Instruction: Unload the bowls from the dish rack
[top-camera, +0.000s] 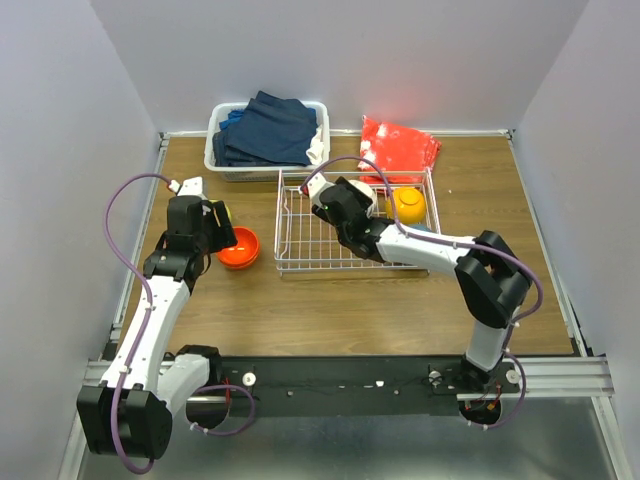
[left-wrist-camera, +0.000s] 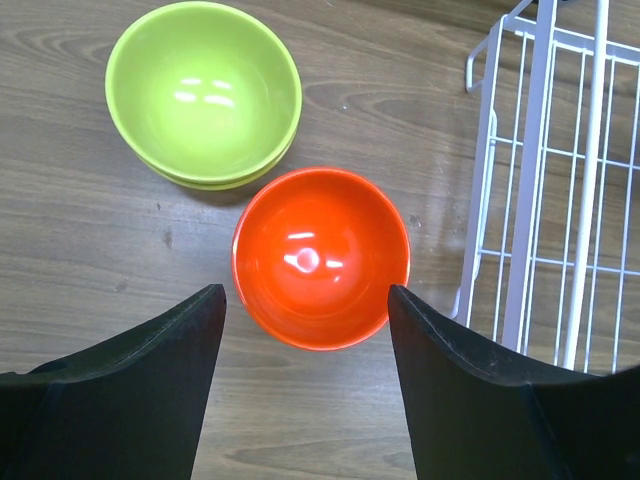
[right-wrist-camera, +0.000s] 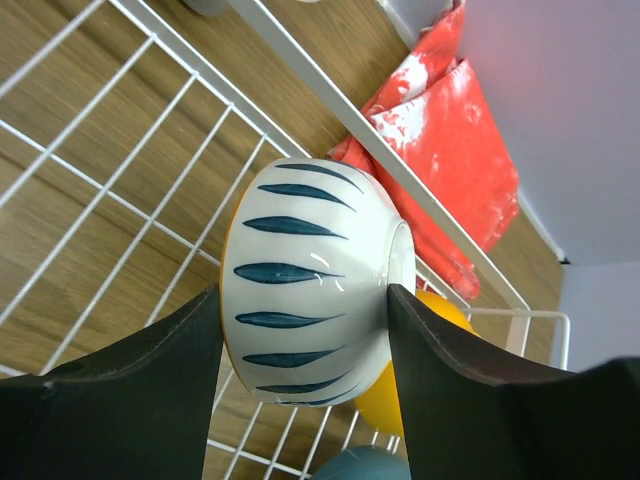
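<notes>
Table (top-camera: 350, 310): wooden top filling the middle of the overhead view, and the pick-up zone is on its left side
Dish rack (top-camera: 300, 225): white wire basket at centre, just right of the unloaded bowls, with its left half bare
Tub of clothes (top-camera: 215, 150): upper centre, just behind the rack, and it plays no part in this
Red packet (top-camera: 400, 145): upper right, lying behind the rack's far rail
Right gripper (right-wrist-camera: 303, 296): inside the rack, with one finger against the rim side and the other against the foot, clamped on the striped bowl
Left gripper (left-wrist-camera: 305, 290): at mid-left in the overhead view, jaws apart with nothing in them, hanging over the red-orange bowl
Lime green bowls (left-wrist-camera: 205, 90): a nested pair on the table, at upper left of the left wrist view
Red-orange bowl (left-wrist-camera: 320, 255): on the table just beside the green pair, close to the rack's left wall
Striped bowl (right-wrist-camera: 300, 250): tipped on its side between the right fingers, over the rack wires
Yellow-orange bowl (top-camera: 407, 204): left in the rack's upper right corner
Teal bowl (right-wrist-camera: 365, 465): only a sliver at the bottom edge of the right wrist view, apparently in the rack
Step in hand: placing the striped bowl in the rack, by my read
Next move: set it down in the rack and let go without the glossy bowl slipping
</notes>
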